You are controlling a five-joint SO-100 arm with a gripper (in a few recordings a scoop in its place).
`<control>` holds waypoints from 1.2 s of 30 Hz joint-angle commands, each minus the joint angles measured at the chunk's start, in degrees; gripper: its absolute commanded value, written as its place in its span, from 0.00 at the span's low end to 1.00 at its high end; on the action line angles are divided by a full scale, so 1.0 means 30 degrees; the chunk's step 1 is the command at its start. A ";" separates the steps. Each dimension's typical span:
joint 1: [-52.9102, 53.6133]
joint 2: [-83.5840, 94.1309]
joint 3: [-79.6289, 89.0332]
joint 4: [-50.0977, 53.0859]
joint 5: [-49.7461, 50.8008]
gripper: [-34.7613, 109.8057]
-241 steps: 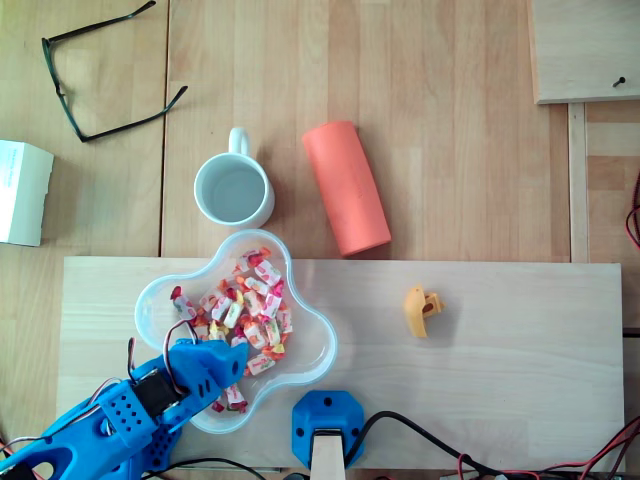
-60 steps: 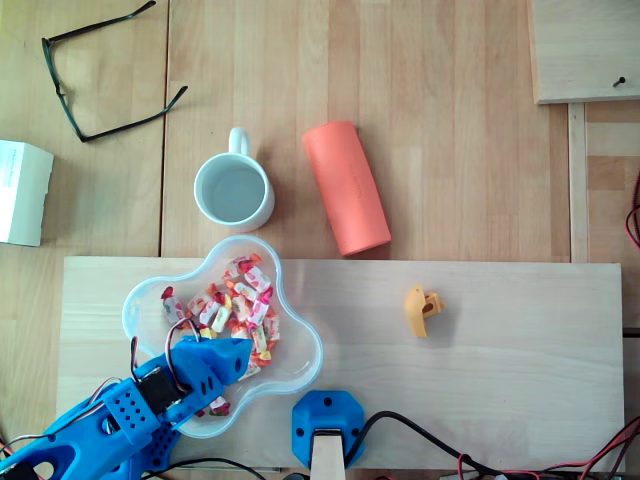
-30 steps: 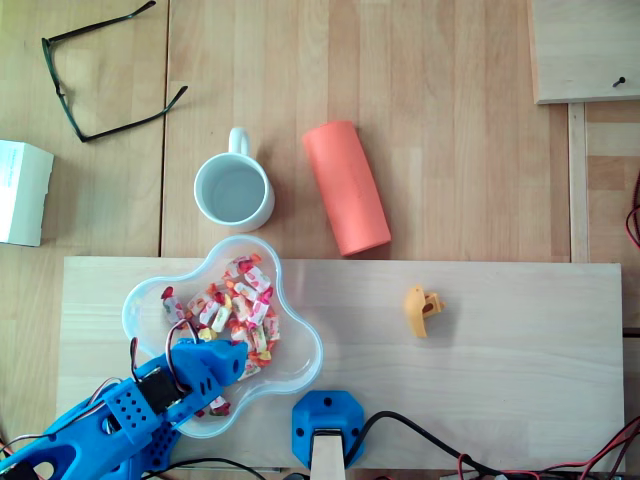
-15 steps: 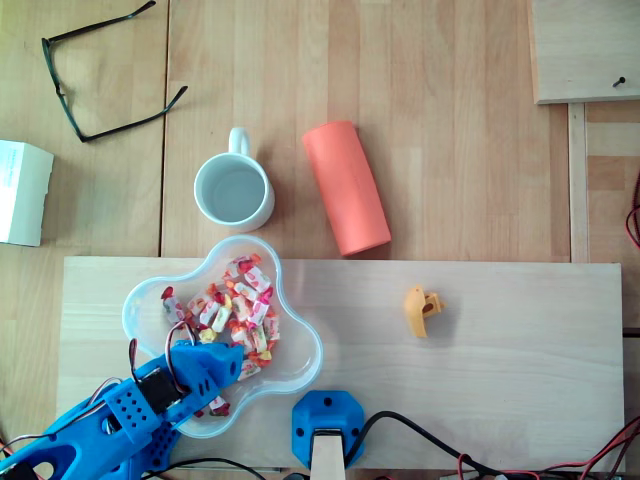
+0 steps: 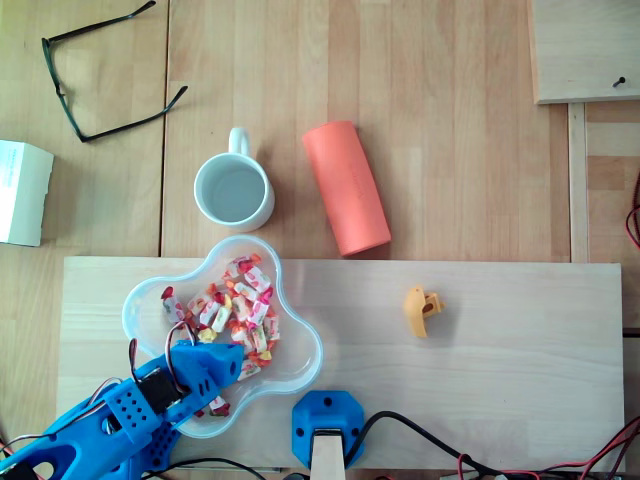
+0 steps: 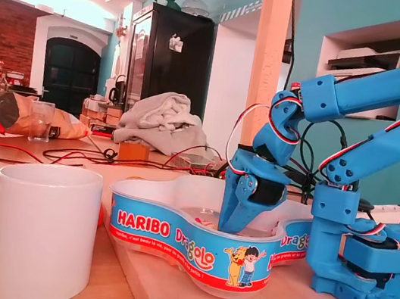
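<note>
One blue gripper [image 5: 228,368] dips into the Haribo candy bowl [image 5: 312,350], tips among wrapped candies [image 5: 236,305]; it's shut. White mug [image 5: 233,190] just beside the bowl.

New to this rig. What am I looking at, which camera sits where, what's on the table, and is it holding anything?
This is a small blue robot arm standing on a wooden board. It ends in a two-finger gripper. One picture looks straight down from above; the other is taken low, at table height. The gripper dips into a wavy plastic bowl of wrapped sweets. Whether it grips one cannot be seen. Nearby are a white mug, an orange cylinder on its side, a small yellow part, glasses and a white box.
</note>
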 commanded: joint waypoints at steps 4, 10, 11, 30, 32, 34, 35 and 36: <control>0.0029 0.0176 0.0205 0.0117 -0.0205 0.23; 0.0029 0.0439 0.0146 0.0117 -0.0205 0.23; 0.0029 0.0469 0.0117 0.0117 -0.0205 0.23; 0.0000 0.0469 -0.4658 0.1289 -0.0176 0.23; 0.0000 0.0469 -0.5068 0.1289 -0.0176 0.23; 0.0000 0.0469 -0.5537 0.1289 -0.0176 0.23; -0.0029 0.0469 -0.5801 0.1289 -0.0176 0.23; -0.0029 0.0469 -0.6094 0.1289 -0.0205 0.23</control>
